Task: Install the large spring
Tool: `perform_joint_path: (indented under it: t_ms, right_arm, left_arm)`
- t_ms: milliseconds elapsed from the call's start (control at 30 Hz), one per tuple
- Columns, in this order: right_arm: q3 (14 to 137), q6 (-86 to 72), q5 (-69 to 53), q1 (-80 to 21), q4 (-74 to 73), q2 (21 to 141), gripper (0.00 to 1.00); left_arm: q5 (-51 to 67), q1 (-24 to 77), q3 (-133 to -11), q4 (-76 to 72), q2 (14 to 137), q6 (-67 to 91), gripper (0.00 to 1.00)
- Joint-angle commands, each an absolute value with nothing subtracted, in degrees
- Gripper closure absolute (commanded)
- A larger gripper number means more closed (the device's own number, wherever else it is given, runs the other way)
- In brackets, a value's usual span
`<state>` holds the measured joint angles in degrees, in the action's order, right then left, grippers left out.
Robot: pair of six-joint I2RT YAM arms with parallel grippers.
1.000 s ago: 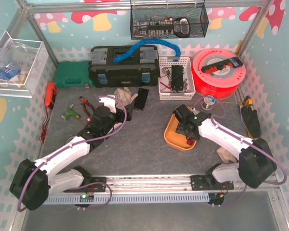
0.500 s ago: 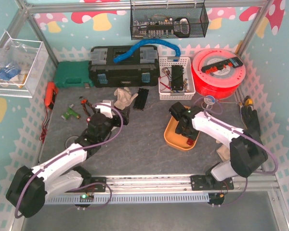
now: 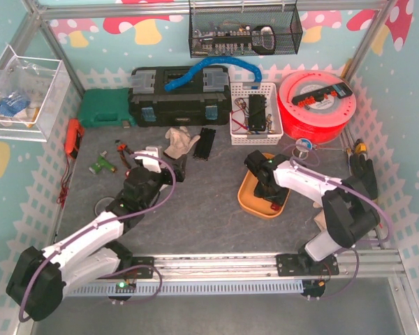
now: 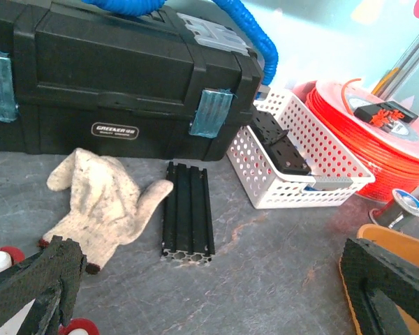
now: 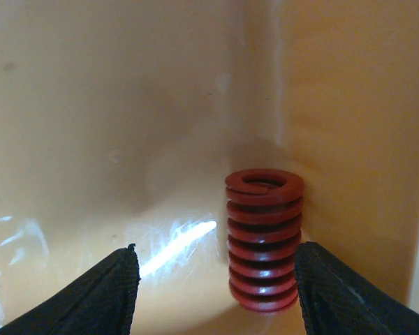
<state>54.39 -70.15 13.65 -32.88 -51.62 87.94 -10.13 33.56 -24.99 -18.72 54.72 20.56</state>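
Observation:
The large red coil spring (image 5: 264, 237) lies on its side in the orange tray (image 5: 126, 105), close to its wall. My right gripper (image 5: 216, 296) is open and low in the tray; the spring sits between its fingers, close to the right fingertip (image 5: 349, 293), apart from both. From above, the right gripper (image 3: 265, 188) reaches down into the orange tray (image 3: 246, 199). My left gripper (image 4: 209, 300) is open and empty well above the mat, facing a black aluminium extrusion (image 4: 188, 216). From above, the left gripper (image 3: 169, 169) is at centre left.
A white work glove (image 4: 98, 199) lies left of the extrusion. A black toolbox (image 4: 119, 77), a white perforated basket (image 4: 300, 157) and a red filament spool (image 4: 377, 132) line the back. Small red-and-white parts (image 4: 0, 259) lie by the left finger. Tools lie at far left (image 3: 108, 160).
My right gripper has turned a little and gone down into the orange tray around the spring. My left arm has drawn back a little toward the near left.

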Motion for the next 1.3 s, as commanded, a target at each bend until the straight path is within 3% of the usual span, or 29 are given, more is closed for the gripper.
perform_joint_path:
  t_ms: [0, 367, 767, 1067, 1267]
  right_arm:
    - [52.24, -69.59, 13.94, -32.09, -50.19, 90.25, 0.38]
    - [52.57, -65.36, 8.98, -31.79, -41.64, 91.98, 0.45]
    - [49.13, -62.26, 6.67, -31.90, -41.37, 89.25, 0.45]
    - [47.31, -57.98, 5.79, -31.87, -36.83, 88.83, 0.68]
    - [46.77, -50.64, 13.36, -31.88, -33.45, 83.21, 0.78]
  left_arm:
    - [-10.74, 33.97, -23.90, -20.08, 53.38, 19.82, 0.01]
    - [-11.62, 33.93, -23.52, -20.05, 53.38, 19.38, 0.01]
    - [-12.56, 33.94, -23.32, -20.13, 53.27, 19.33, 0.01]
    - [-13.32, 33.84, -23.07, -19.85, 53.38, 19.43, 0.01]
    - [-14.48, 33.85, -23.29, -19.26, 53.60, 20.97, 0.01]
